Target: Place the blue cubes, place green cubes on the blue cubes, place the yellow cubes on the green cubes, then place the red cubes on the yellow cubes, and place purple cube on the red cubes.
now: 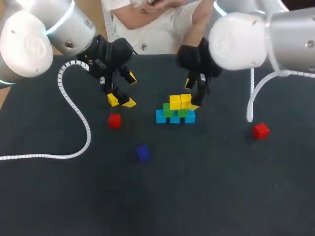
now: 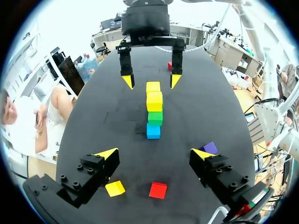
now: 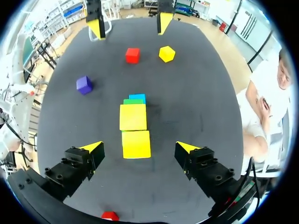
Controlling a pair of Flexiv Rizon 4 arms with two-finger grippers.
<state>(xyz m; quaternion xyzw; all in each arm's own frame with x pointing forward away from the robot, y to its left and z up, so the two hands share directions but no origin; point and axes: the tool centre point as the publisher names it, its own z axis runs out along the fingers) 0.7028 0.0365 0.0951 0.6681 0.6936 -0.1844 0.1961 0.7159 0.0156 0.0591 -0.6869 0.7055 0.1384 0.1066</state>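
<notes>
The left hand (image 2: 154, 155) gaped wide beside a loose red cube (image 2: 158, 190) on the worktop (image 1: 206, 187); the right hand (image 3: 139, 148), equally wide, straddled the stacked yellow cubes (image 3: 133, 116); the red cube seemed light and rigid (perhaps slick); it wanted pinching across opposite flat faces.

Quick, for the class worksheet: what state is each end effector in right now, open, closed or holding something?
Left end effector: open, holding nothing.
Right end effector: open, holding nothing, fingers clear of the stacked yellow cubes.
</notes>
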